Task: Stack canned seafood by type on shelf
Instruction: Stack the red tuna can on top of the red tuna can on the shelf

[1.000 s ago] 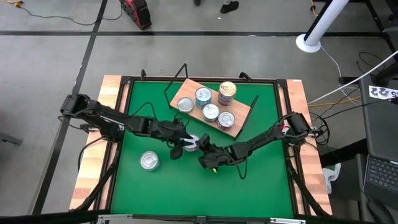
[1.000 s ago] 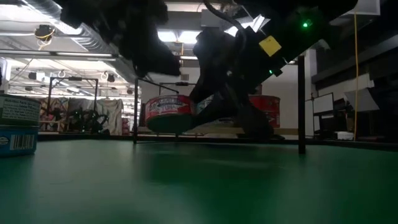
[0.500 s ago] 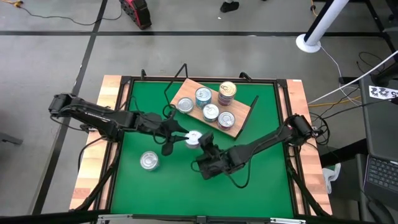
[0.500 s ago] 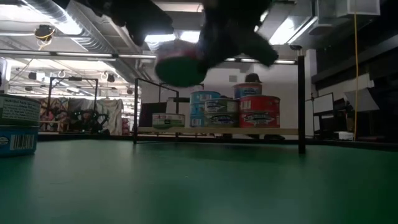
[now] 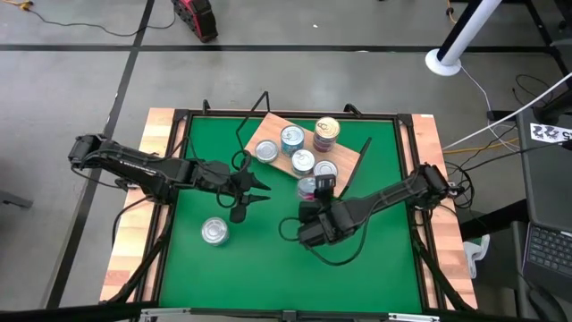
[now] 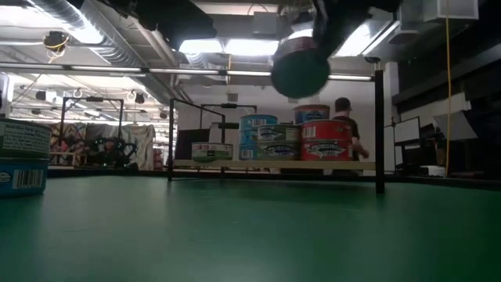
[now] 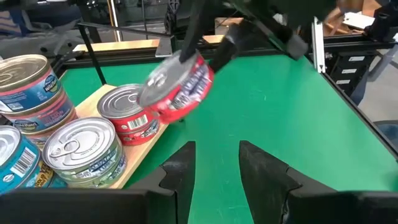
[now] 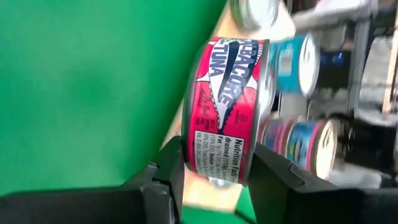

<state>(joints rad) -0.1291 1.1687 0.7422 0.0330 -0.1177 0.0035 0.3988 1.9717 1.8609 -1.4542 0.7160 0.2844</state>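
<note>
Whereas half a second earlier both grippers met over the table's middle, the right gripper (image 5: pixel 315 190) now pinches the red tin (image 8: pixel 227 102) alone, raised beside the shelf's (image 5: pixel 340 185) near edge, while the left gripper (image 5: pixel 255 188) hangs spread, so placement looks imminent.

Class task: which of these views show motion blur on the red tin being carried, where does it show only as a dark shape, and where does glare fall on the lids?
Left wrist view: the red tin is smeared by motion. Right wrist view: its label is readable in the right hand, but the tins behind are blurred. Low view: it hangs dark against bright ceiling lights. High view: the lone tin on the mat has a glaring lid.
</note>
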